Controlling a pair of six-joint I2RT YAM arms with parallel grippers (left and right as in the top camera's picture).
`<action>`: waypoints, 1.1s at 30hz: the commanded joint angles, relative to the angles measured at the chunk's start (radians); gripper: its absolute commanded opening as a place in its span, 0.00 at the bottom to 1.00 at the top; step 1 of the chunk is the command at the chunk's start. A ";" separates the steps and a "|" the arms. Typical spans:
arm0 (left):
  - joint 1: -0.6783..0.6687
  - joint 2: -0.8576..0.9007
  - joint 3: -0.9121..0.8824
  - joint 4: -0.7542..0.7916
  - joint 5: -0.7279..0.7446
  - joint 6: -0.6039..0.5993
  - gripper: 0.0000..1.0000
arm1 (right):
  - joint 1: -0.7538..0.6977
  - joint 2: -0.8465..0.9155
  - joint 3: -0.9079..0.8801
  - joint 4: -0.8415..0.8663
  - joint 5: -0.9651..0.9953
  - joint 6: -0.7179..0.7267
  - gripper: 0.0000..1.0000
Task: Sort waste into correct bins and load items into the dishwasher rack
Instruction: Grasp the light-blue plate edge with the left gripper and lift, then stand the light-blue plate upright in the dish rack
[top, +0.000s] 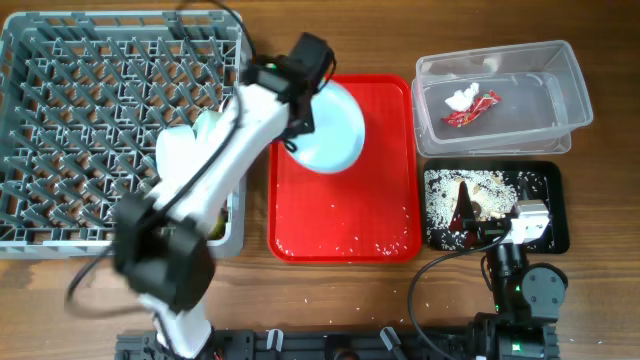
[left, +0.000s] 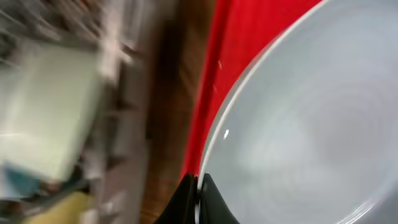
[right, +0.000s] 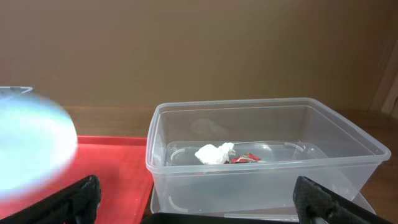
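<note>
I see my left gripper (left: 198, 186) pinching the pale blue plate (top: 338, 122) by its rim over the red tray's (top: 345, 225) far-left corner, just beside the dishwasher rack (top: 90, 100), while my right gripper (right: 199, 198) hangs spread wide over the black tray (top: 545, 178).

Wooden table (top: 330, 300) carries grey rack (top: 60, 100), red tray (top: 345, 215), clear tub (top: 530, 110), black tray (top: 560, 200).

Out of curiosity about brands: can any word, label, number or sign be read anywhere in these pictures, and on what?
No text can be read in any view.
crumpled red wrapper in the clear tub: any print is too small to read.
pale blue plate, red tray, dishwasher rack: no markings visible.
</note>
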 joint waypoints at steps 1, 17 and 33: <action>0.003 -0.232 0.032 -0.082 -0.332 0.102 0.04 | -0.002 -0.005 -0.002 0.005 -0.016 0.004 1.00; 0.415 -0.365 -0.297 0.006 -1.004 0.171 0.04 | -0.002 -0.005 -0.002 0.005 -0.016 0.004 1.00; 0.474 -0.267 -0.297 0.402 -0.788 0.962 0.04 | -0.002 -0.005 -0.002 0.005 -0.016 0.004 1.00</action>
